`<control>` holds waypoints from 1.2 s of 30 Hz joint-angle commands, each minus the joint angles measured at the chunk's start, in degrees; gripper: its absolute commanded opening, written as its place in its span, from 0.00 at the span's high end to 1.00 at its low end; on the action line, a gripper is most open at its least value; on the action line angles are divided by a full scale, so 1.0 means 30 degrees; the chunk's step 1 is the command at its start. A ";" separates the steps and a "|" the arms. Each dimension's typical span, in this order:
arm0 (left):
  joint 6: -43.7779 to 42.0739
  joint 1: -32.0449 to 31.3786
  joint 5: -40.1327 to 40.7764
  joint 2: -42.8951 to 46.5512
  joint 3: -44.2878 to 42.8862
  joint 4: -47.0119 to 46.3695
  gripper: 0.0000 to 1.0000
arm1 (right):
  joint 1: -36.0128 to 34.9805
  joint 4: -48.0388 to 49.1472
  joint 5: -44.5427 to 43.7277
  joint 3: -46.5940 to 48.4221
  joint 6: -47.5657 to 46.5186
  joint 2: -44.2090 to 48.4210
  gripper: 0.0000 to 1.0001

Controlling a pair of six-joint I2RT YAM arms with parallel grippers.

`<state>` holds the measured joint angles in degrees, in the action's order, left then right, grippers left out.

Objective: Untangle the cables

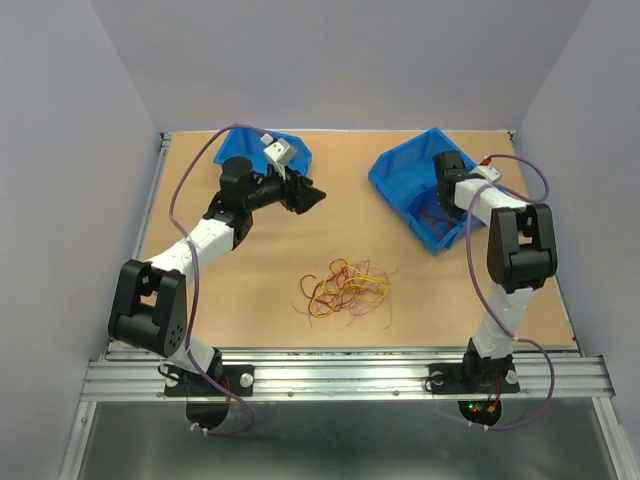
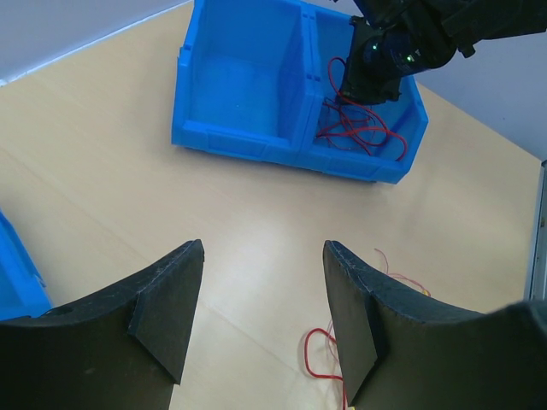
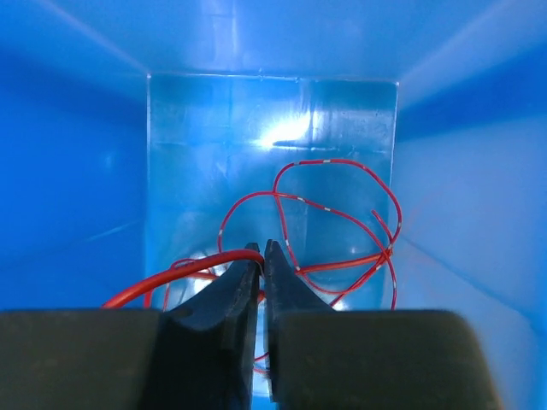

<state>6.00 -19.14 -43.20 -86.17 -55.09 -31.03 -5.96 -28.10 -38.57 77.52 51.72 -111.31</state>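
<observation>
Right wrist view: right gripper (image 3: pixel 262 249) clenched on a red cable (image 3: pixel 171 278) deep inside the blue bin (image 3: pixel 85 171), likely sorting reds there. Left gripper (image 2: pixel 263 248) was spread wide, with the remaining cables (image 1: pixel 347 287) tangled near, below its fingers.

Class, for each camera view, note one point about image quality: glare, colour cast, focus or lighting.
Right wrist: white glare on the floor of the blue bin, blue cast throughout, red cable sharp; left wrist: the dark fingers near the lens look slightly soft, that bin crisp beyond; top external: even light, no glare on the table.
</observation>
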 commanded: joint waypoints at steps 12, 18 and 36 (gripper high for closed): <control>-0.0505 -0.0242 -0.0424 -0.0045 -0.0240 -0.0644 0.32 | 0.0022 -0.0331 -0.2612 -0.1199 -0.1157 0.7568 0.35; -0.0798 -0.0388 -0.0629 -0.0456 -0.0474 -0.0323 0.32 | 0.0022 0.1013 0.1762 -0.1843 -0.3525 0.8859 0.34; -1.1779 -0.7914 0.2211 -0.0397 -0.1294 0.7583 0.10 | -0.0417 0.7988 1.2505 -0.6297 -0.8657 1.2871 0.33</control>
<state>-17.80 -38.89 -38.48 -88.20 -56.88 -15.16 -6.85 -11.73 -6.17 59.83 28.88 -76.44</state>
